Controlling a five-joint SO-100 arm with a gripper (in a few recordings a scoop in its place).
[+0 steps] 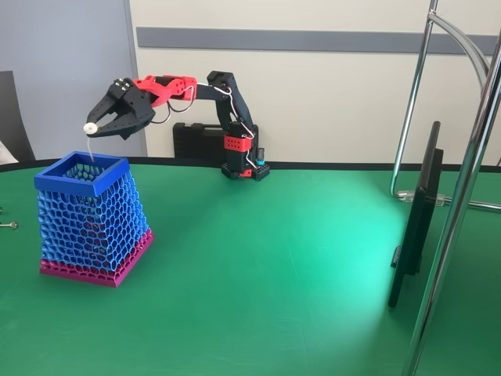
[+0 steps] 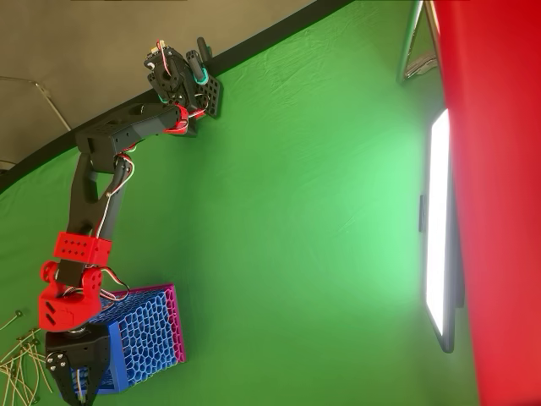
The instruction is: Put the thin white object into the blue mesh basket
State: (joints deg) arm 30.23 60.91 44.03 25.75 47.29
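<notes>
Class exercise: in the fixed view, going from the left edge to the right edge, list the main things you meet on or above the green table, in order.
Small metal piece at the table's left edge → blue mesh basket → arm's base → flat dark screen standing edge-on → chrome stand tubes.

The arm reaches out level from its base, end effector [image 1: 100,125] tipped downward, jaws pinched on a stick [image 1: 91,141].

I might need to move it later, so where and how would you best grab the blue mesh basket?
By the solid square rim at the top of the blue mesh basket, hand coming from above over one wall. The basket stands upright, flaring to a wider pink base, and the rim looks like its firmest thin edge.
</notes>
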